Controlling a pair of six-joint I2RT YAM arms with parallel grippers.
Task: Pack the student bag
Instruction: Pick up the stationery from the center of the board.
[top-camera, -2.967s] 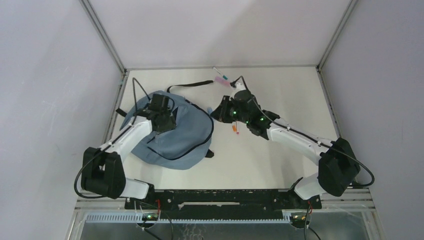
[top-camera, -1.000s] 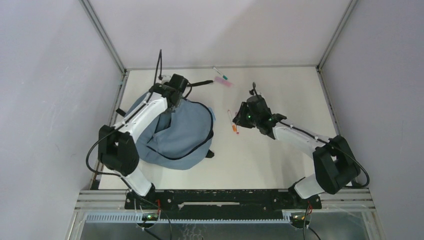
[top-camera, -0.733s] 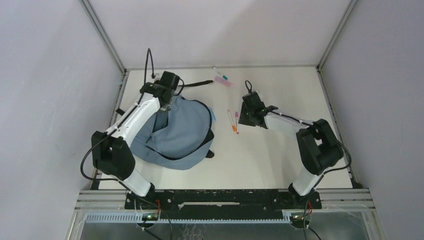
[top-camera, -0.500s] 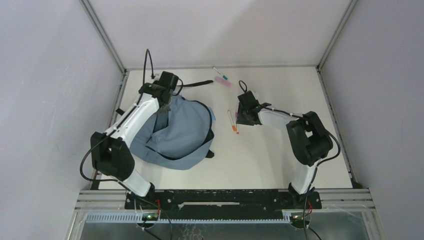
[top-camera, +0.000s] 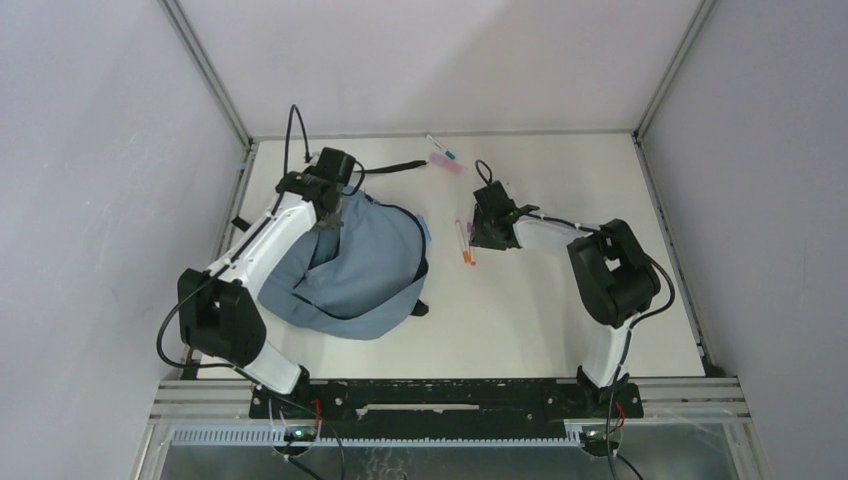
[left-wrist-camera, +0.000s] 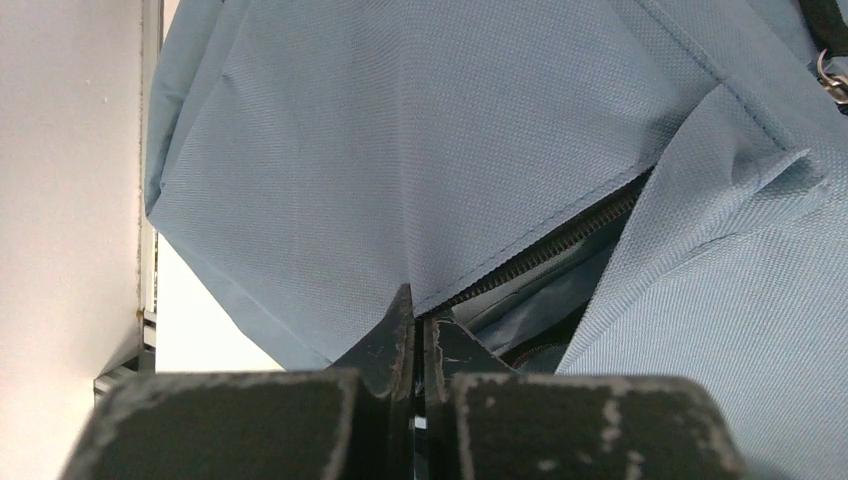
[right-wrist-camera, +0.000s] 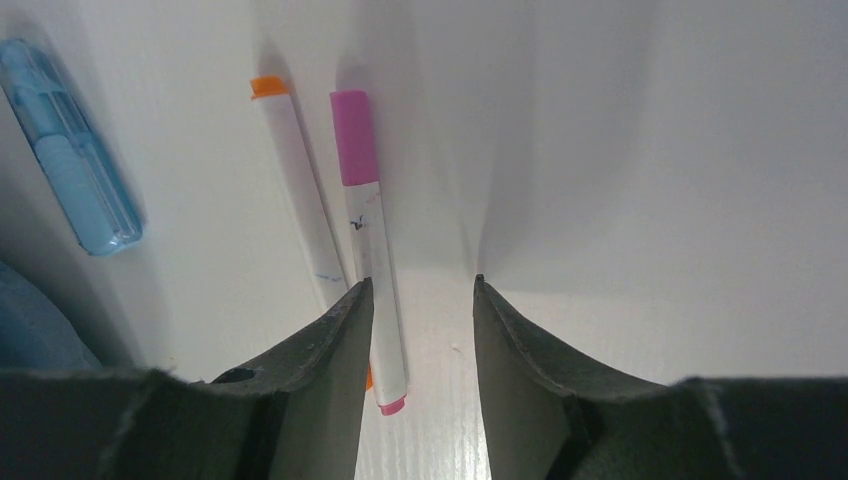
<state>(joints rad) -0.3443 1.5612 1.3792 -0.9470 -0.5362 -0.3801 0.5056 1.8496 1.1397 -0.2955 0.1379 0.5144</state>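
Note:
The student bag (top-camera: 355, 268) is a slate-blue backpack lying on the left half of the table. My left gripper (top-camera: 329, 210) is at its far edge, shut on the fabric lip beside the open zipper (left-wrist-camera: 560, 240); in the left wrist view the bag (left-wrist-camera: 400, 150) fills the frame above the shut left gripper (left-wrist-camera: 415, 312). My right gripper (right-wrist-camera: 418, 290) stands open, low over the table. A pink-capped marker (right-wrist-camera: 366, 260) lies between its fingers, close to the left finger (right-wrist-camera: 345, 320). An orange-capped marker (right-wrist-camera: 295, 190) lies just outside that finger. From above, the right gripper (top-camera: 474, 238) sits beside both markers (top-camera: 466, 245).
A translucent blue item (right-wrist-camera: 70, 150) lies left of the markers, next to the bag's edge. A pink eraser (top-camera: 447, 163) and a teal-tipped pen (top-camera: 438, 146) rest near the back wall. A black strap (top-camera: 385, 169) trails from the bag toward them.
The right arm has folded in and its gripper has moved right and down onto the markers, its jaws wider. The left gripper has risen and closed on the bag's edge.

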